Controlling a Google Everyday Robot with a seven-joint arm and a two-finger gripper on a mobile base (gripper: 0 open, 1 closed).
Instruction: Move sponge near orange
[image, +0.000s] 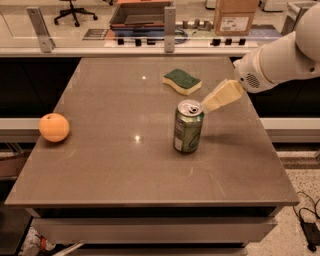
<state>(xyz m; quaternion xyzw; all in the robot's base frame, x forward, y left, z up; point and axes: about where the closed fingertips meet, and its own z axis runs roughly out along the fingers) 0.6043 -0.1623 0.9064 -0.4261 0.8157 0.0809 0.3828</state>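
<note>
The sponge (182, 81), dark green on top with pale yellow foam below, lies flat at the far middle of the table. The orange (54, 127) sits near the table's left edge. My gripper (207, 104) reaches in from the right on a white arm. Its pale fingers point down-left, just right of the green can's top and in front and to the right of the sponge, apart from it. It holds nothing.
A green drink can (188, 126) stands upright in the middle of the brown table (125, 165), right beside my gripper's tip. A rail with posts and a cardboard box (235, 17) lie beyond the far edge.
</note>
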